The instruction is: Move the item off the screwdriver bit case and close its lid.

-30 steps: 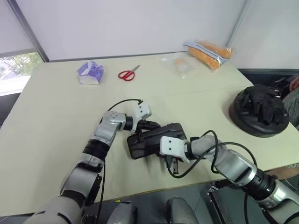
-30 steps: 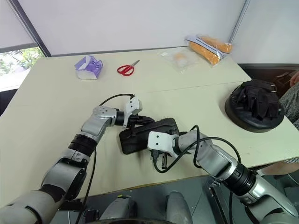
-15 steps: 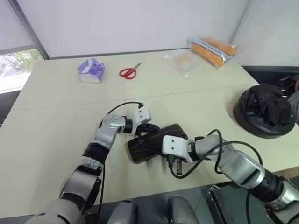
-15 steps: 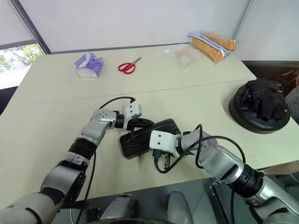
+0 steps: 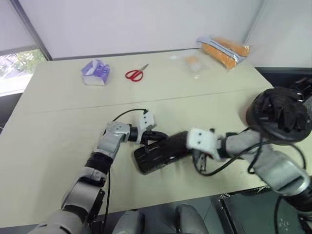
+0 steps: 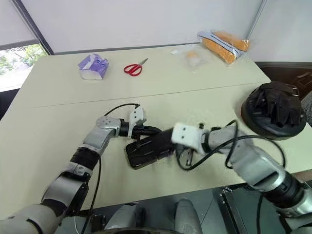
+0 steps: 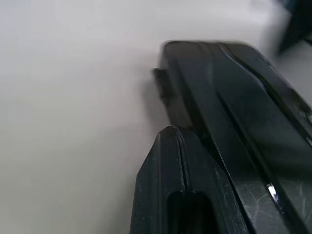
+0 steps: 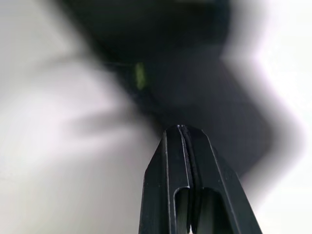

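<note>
Right gripper [image 6: 187,155], jaws together, has lifted rightward off the closed screwdriver bit case [image 5: 161,151] at near centre, left gripper [image 5: 154,137] braces it, jaws indeterminate; bag [image 5: 280,113] sits far right, task essentially complete.

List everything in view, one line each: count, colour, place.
table: one, beige, under everything
case: one, dark grey, lid down, near edge, centre
bag: one, black, right edge
scissors: one, red, far side
tissue pack: one, purple-white, far left
clear pouch: one, far side, right of scissors
orange package: one, far right corner
left gripper: black, at case's left end
right gripper: black, jaws shut, by case's right end
</note>
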